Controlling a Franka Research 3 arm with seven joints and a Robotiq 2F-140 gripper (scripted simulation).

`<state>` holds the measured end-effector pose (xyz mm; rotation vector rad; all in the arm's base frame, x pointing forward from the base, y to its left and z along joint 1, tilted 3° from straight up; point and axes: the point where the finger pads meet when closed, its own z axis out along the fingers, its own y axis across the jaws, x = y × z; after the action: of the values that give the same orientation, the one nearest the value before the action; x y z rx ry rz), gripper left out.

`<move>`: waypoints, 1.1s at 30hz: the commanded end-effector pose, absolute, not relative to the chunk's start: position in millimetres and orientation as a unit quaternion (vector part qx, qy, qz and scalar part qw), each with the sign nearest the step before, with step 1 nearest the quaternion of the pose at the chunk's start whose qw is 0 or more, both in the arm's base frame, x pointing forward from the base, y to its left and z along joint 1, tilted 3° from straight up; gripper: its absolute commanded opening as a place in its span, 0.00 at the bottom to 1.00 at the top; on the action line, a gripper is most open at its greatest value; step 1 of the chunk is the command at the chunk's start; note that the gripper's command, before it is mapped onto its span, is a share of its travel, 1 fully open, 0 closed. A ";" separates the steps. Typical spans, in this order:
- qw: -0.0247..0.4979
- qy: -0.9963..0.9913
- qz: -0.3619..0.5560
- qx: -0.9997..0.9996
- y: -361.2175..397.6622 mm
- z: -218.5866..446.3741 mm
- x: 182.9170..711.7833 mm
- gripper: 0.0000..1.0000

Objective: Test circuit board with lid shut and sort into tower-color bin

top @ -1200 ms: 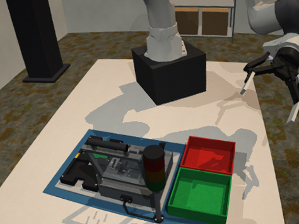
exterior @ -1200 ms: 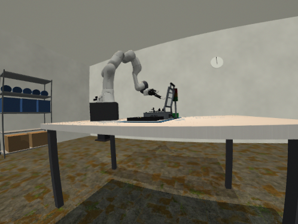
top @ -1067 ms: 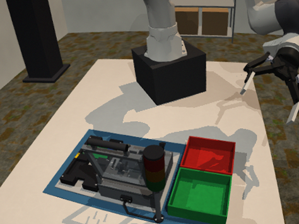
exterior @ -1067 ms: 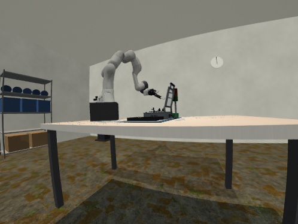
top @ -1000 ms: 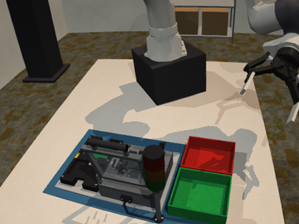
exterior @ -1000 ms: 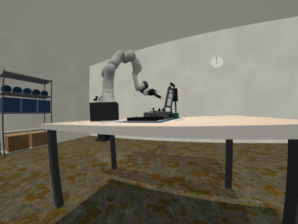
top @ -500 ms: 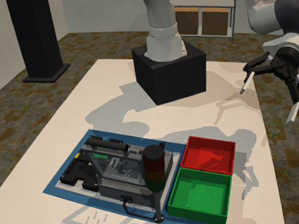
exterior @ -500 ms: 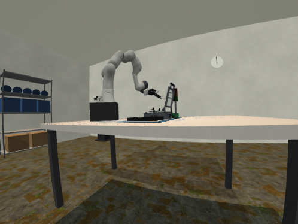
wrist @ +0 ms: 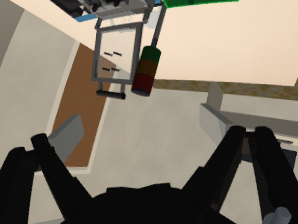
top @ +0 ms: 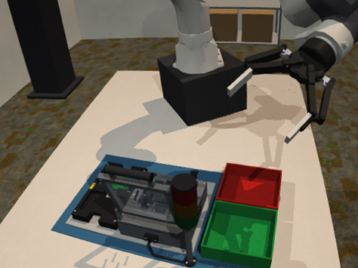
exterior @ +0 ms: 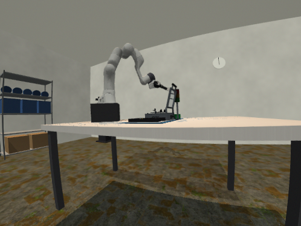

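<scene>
My gripper [top: 269, 107] is open and empty. It hangs high over the table's far right side, well away from the tester, and also shows in the side view [exterior: 161, 87]. The tester [top: 148, 205] stands on a blue mat [top: 81, 226] at the near left, with its lid [top: 125, 183] raised. The black tray [top: 92, 209] lies beside it on the left. A green patch [top: 119, 186] that looks like the board shows behind the lid frame; I cannot tell its pocket. The signal tower [top: 185, 202] looks dark.
A red bin [top: 249, 184] and a green bin [top: 240, 234] stand side by side right of the tester, the green one nearer. The arm's black base block [top: 202, 86] sits at the back of the table. The table's right edge lies under the gripper.
</scene>
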<state>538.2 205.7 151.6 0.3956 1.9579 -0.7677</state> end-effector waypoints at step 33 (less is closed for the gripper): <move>0.088 0.709 -0.081 0.695 -148.4 186.8 460.8 1.00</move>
<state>461.8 -150.4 193.0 2.0568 2.0157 -0.3594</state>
